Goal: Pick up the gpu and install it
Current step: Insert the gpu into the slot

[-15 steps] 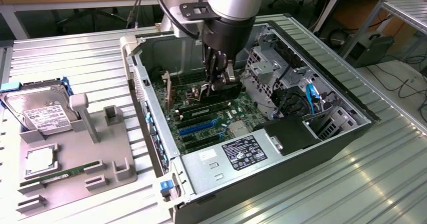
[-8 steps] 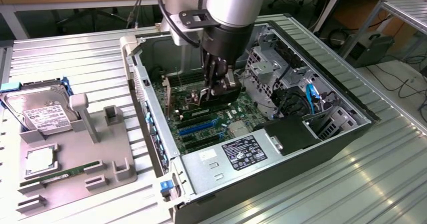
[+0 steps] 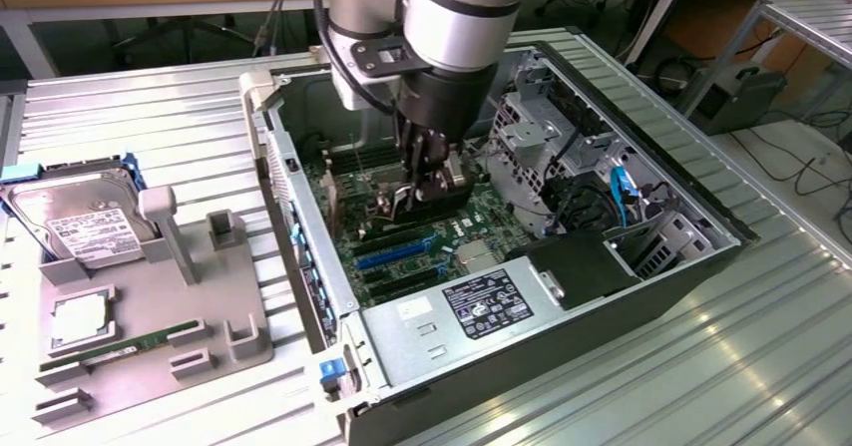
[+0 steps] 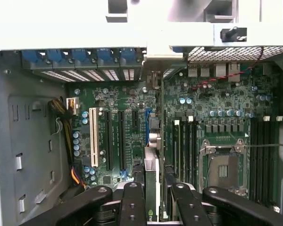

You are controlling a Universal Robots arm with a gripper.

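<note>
The gpu [image 4: 153,141] is a slim black card that appears edge-on in the wrist view, clamped between my two fingers [image 4: 132,202]. My gripper [image 4: 153,190] is shut on it. The card stands upright over the green motherboard [image 4: 217,117], in line with the blue expansion slot [image 4: 147,125], and its metal end points at the rear slot openings [image 4: 127,70]. I cannot tell whether its edge touches the slot. In the exterior view my gripper [image 3: 423,192] reaches straight down into the open computer case [image 3: 639,97] with the gpu [image 3: 446,195] in it.
A drive cage [image 3: 533,137] and cables crowd the case on the exterior view's right of the gripper, and the power supply [image 3: 486,301] lies in front. Outside, a grey holder [image 3: 200,296] carries a hard drive [image 3: 80,222], a processor [image 3: 80,316] and a green RAM stick [image 3: 120,349].
</note>
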